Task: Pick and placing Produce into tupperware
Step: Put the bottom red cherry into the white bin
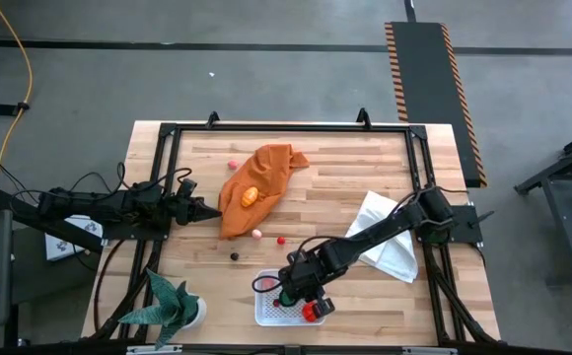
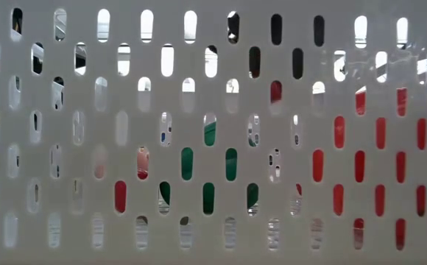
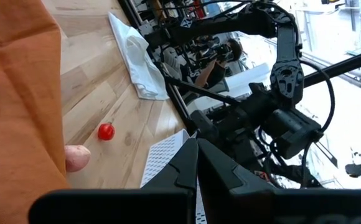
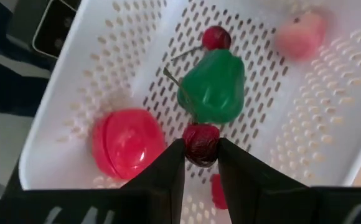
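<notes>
produce is split between two places — some pieces already lie in the tupperware [image 1: 266, 314] by the near edge of the worktop [image 1: 345, 177], and a few sit out on the bare wood around the orange cloth [image 1: 256, 187] toward the middle. in the right wrist view a green pear-like piece [image 4: 211, 87], a big red piece [image 4: 126, 142], a pink piece [image 4: 302, 34] and a small red cherry [image 4: 216, 37] rest on the perforated floor.

the right gripper [image 4: 200, 152] hangs right over the container, its jaws clamped on a dark red cherry [image 4: 200, 142]. to finish this step well, i'd judge the piece should be let go low and over a free patch of floor, not on top of the pear, so it doesn't bounce out — then lift straight up, clear of the rim.

the right arm reaches in from the right edge, past the white cloth [image 1: 390, 247], bent down steeply at the wrist. the left gripper [image 1: 205, 210] waits near the left edge beside the orange cloth, jaws together and empty. a loose red piece [image 3: 106, 131] lies on the wood ahead of it.
</notes>
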You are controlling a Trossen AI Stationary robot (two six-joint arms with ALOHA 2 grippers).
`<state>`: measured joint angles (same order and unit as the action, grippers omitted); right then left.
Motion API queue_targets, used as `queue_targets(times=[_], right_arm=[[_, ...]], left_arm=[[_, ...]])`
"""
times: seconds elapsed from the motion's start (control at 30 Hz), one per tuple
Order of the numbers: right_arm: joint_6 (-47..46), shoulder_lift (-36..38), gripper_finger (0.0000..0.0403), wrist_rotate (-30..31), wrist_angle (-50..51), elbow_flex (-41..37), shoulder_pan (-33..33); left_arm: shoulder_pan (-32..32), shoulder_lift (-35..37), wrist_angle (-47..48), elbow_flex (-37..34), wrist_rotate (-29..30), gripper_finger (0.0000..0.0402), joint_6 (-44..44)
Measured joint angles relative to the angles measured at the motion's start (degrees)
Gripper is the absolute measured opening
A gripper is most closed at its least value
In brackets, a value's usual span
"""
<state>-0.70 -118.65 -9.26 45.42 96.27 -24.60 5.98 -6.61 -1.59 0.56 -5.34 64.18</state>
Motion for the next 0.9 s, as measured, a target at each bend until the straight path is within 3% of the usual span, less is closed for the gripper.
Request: queue_targets(times=[0.9], right_arm=[[-0.79, -1.05, 0.0080, 0.79, 1.13, 0.02, -0.48]], left_arm=[[0.00, -0.02, 0.05, 0.00, 0.00, 0.0001, 0.02]])
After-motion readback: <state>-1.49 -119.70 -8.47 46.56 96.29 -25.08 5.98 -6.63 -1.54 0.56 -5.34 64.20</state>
